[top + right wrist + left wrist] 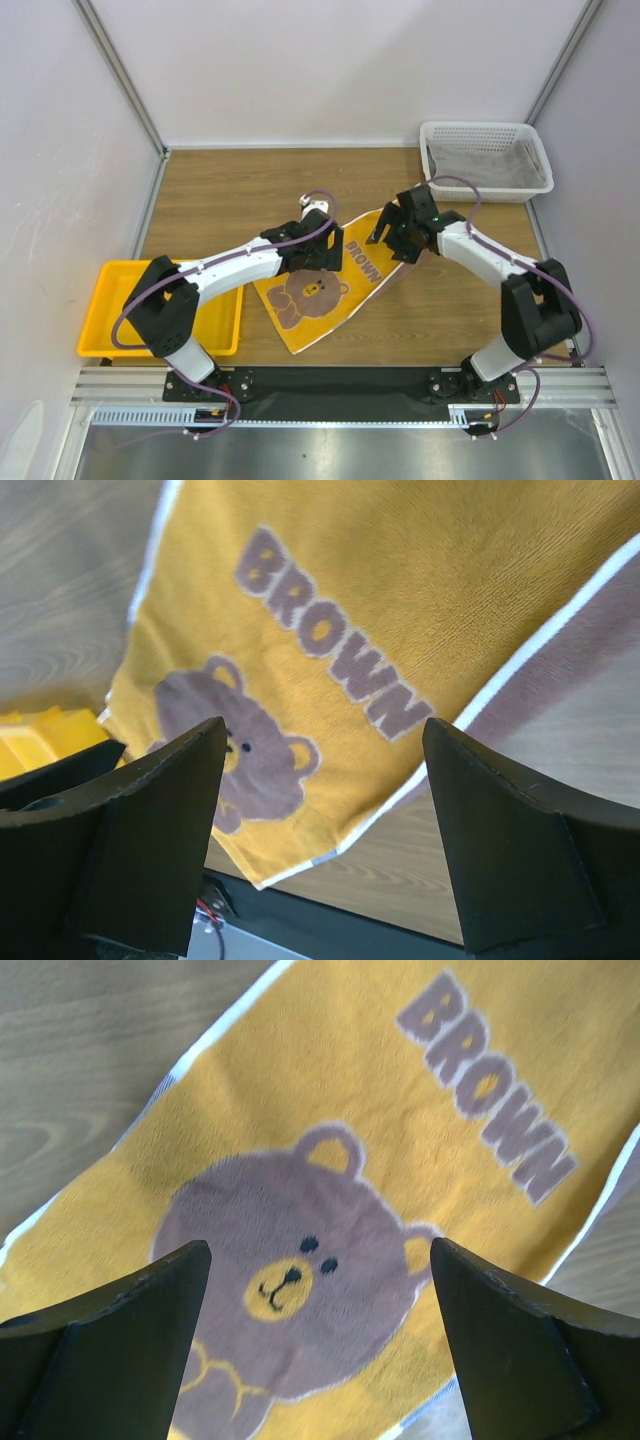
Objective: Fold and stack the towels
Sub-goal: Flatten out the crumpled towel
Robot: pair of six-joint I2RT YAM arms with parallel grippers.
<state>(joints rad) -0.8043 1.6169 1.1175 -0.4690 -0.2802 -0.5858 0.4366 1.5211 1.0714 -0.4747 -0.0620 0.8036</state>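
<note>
The yellow-orange towel (318, 292) with a brown bear face and "BROWN" lettering lies spread flat and slanted on the wooden table. My left gripper (322, 258) hovers open above it; in the left wrist view the bear face (300, 1270) shows between the wide-apart fingers (140, 1340), and nothing is held. My right gripper (392, 238) hangs open over the towel's far right corner. The right wrist view shows the lettering (325, 670) and the white-edged hem (520, 660) below its empty jaws. Grey cloth (480, 165) lies in the basket.
A white mesh basket (487, 132) stands at the back right corner. A yellow plastic tray (105, 330) sits at the front left beside the left arm's base. A black rail (330, 380) runs along the table's near edge, and walls enclose the table's sides and back.
</note>
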